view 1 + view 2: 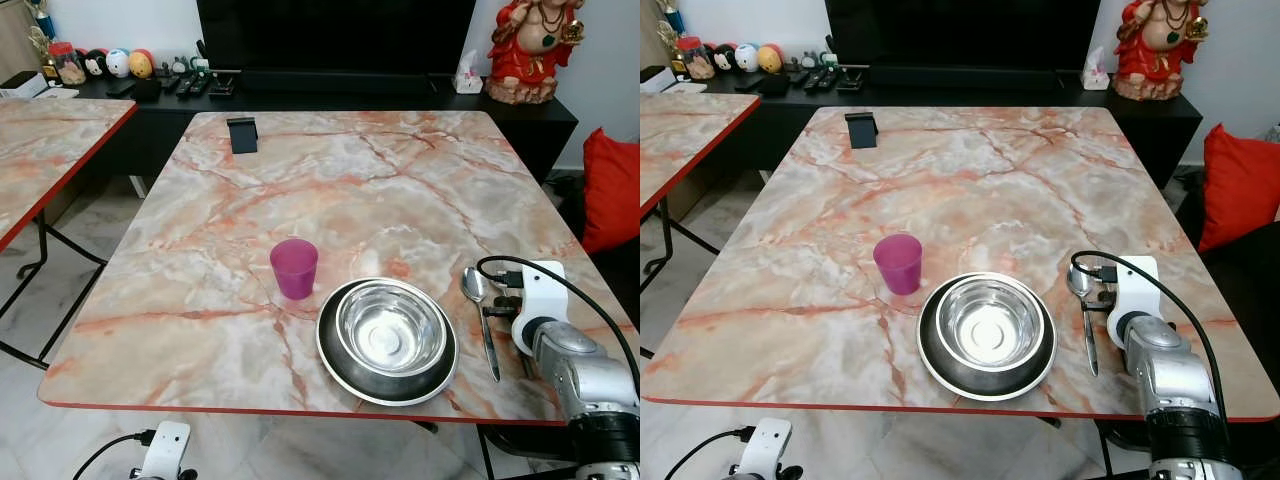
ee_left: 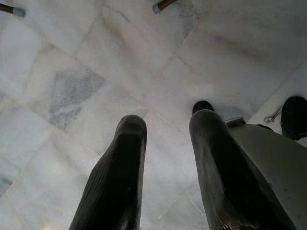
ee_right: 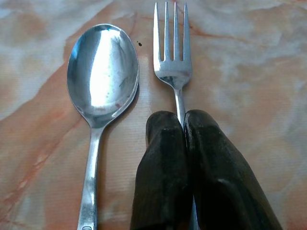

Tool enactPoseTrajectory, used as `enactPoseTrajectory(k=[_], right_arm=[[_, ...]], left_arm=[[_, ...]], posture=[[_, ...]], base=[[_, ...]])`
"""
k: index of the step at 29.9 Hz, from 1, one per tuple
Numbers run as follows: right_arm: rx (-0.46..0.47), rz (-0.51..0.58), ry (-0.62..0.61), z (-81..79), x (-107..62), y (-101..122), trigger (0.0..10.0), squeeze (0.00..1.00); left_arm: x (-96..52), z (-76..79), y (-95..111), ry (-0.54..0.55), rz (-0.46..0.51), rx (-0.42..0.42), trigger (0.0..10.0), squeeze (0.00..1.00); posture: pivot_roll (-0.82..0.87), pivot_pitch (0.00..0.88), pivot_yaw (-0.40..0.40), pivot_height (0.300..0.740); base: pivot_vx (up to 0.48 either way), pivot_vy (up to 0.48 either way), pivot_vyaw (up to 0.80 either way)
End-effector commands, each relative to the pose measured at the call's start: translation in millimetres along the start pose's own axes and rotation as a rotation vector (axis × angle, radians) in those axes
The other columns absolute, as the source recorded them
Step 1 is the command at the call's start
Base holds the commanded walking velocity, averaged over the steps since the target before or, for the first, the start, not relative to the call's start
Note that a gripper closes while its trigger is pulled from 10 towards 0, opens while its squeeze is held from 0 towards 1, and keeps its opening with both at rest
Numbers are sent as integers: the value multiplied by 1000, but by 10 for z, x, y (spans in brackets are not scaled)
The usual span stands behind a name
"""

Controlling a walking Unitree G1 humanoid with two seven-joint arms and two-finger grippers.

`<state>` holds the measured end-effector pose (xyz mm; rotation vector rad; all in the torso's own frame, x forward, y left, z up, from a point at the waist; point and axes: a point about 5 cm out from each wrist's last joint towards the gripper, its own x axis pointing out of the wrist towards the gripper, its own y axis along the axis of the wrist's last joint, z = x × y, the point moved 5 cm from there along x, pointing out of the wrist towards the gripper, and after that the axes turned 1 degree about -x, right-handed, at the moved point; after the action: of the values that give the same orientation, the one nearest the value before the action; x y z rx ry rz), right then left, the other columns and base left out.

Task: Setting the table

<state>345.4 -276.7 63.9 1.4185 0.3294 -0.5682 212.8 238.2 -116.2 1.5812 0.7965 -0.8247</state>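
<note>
Black fingers of right gripper [image 3: 184, 120] pinched tight on fork [image 3: 172, 52] handle, fork flat on marble table [image 1: 330, 180]. Spoon [image 3: 100, 76] just beside fork, parallel. Bowl [image 1: 390, 328] on plate [image 1: 335, 368] nearby, pink cup [image 1: 294, 267] further left. Left gripper [image 2: 168, 129] hangs over floor, fingers apart.

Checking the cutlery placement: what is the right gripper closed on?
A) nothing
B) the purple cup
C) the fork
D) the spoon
C: the right gripper is shut on the fork by its handle, with the spoon lying free beside it on the table.
</note>
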Motion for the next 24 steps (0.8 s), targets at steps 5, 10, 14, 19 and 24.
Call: enactPoseTrajectory(k=[5,10,14,19,24], right_arm=[[-26,-11,-10,21,-25,-33,10000,0],[-21,-16,-25,47,-24,-43,10000,0],[-19,-17,-28,54,-19,-48,10000,0],[-13,-21,-30,43,-10,-59,10000,0],[-12,-21,-28,36,-5,-60,10000,0]], left_arm=[[-3,-29,-2,7,-4,-1,10000,0],[-3,-29,-2,6,-4,-1,10000,0],[-3,-27,-2,6,-4,-1,10000,0],[-3,-28,-3,7,-5,2,10000,0],[-3,-28,-3,7,-6,4,10000,0]], posture=[[-60,0,15,740],[-60,0,15,740],[-59,0,15,740],[-59,0,15,740],[-59,0,15,740]], base=[[0,0,0],[0,0,0],[0,0,0],[0,0,0],[0,0,0]])
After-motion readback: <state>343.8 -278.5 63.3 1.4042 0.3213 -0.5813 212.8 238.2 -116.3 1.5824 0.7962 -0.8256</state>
